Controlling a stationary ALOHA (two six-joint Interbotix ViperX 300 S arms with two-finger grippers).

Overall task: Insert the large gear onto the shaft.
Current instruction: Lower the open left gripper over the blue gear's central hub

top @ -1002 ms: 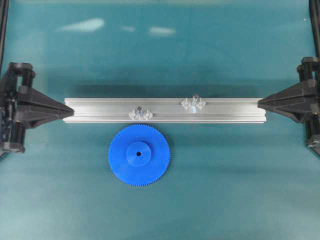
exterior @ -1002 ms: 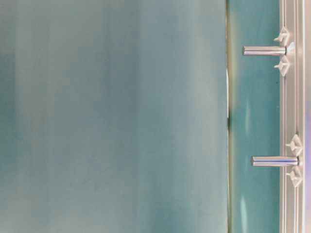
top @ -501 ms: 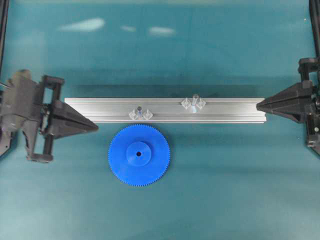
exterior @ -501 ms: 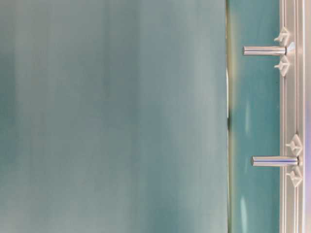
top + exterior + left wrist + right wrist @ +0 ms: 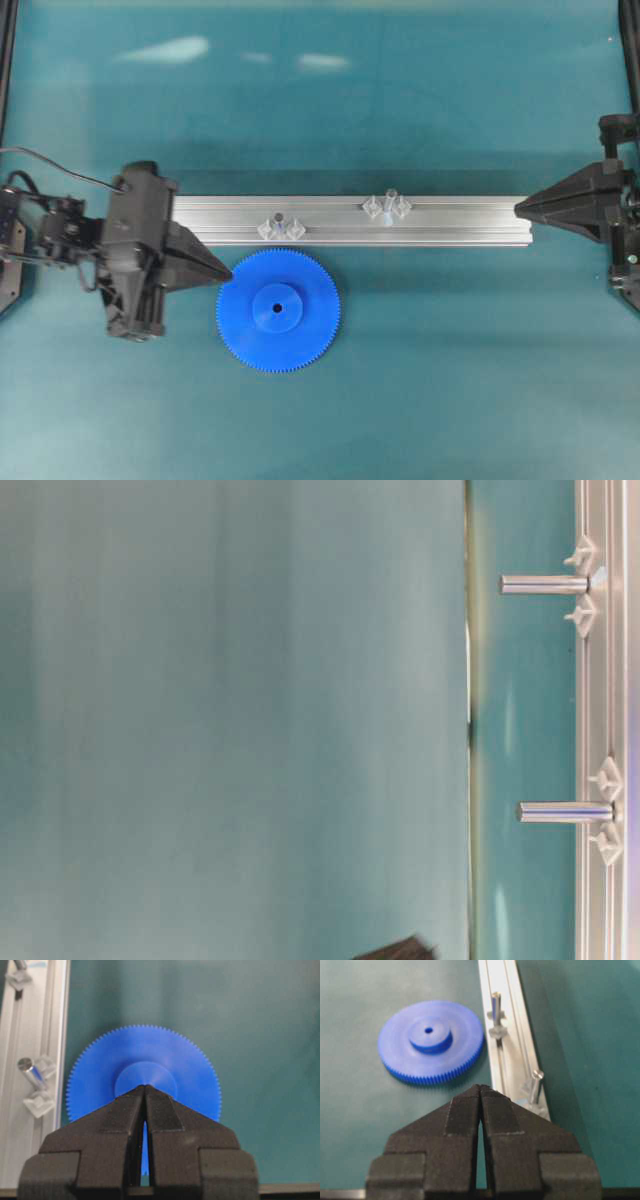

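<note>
The big bright-blue toothed plastic gear lies flat on the teal table, just beside the long silver metal rail. Two small metal pegs stand on that rail. The left claw is clenched, holding nothing, its tip by the gear's rim. The right claw is clenched too, at the rail's end

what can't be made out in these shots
- Gear centre hole: left wrist view, hidden behind the shut left pincer.
- Whether that pincer touches the gear: overhead view shows its tip at the rim, contact unclear.
- Table-level view: a dark shape cut off by the bottom edge, too blurred to identify.
- Right arm: overhead view, cut off by the right edge.
</note>
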